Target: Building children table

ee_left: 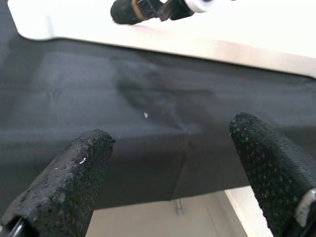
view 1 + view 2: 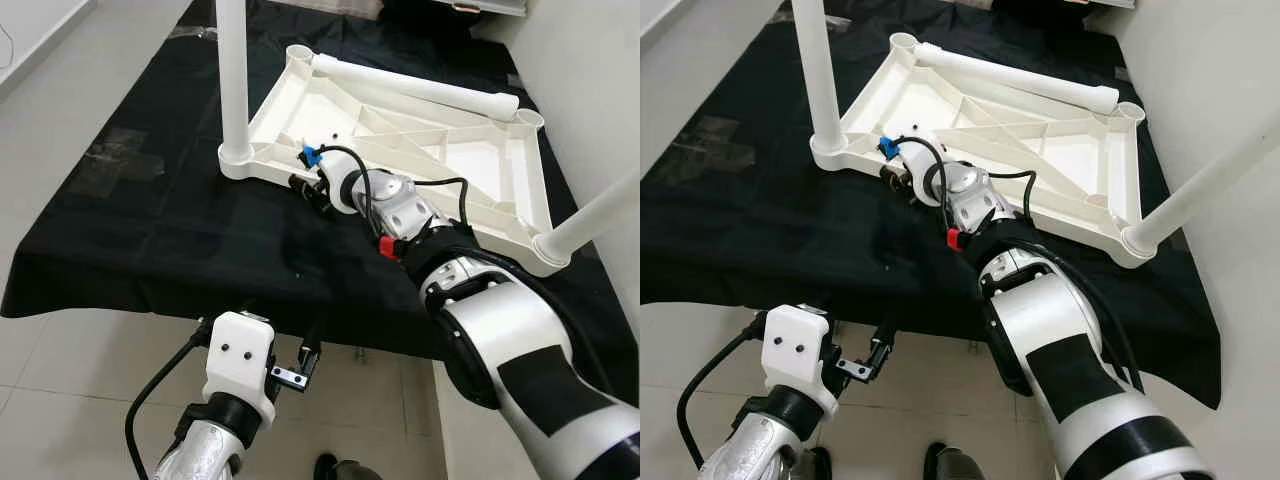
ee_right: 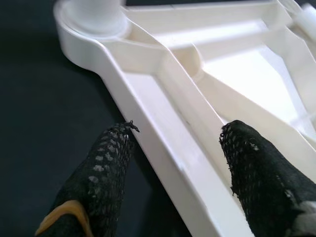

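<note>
The white plastic tabletop (image 2: 470,150) lies upside down on a black cloth (image 2: 150,230). One white leg (image 2: 232,80) stands upright in its near-left corner socket. Another leg (image 2: 600,215) rises from the right corner. A third leg (image 2: 415,85) lies loose across the far rim. My right gripper (image 2: 305,185) is at the tabletop's near rim (image 3: 163,148), open, with one finger (image 3: 108,153) on each side of the rim. My left gripper (image 2: 285,325) hangs open at the cloth's near edge, holding nothing; its fingertips (image 1: 94,148) point at the cloth.
Pale floor tiles (image 2: 90,380) surround the cloth on the near and left sides. A white wall (image 2: 600,90) runs close along the right of the tabletop. A black cable (image 2: 440,183) loops over my right wrist.
</note>
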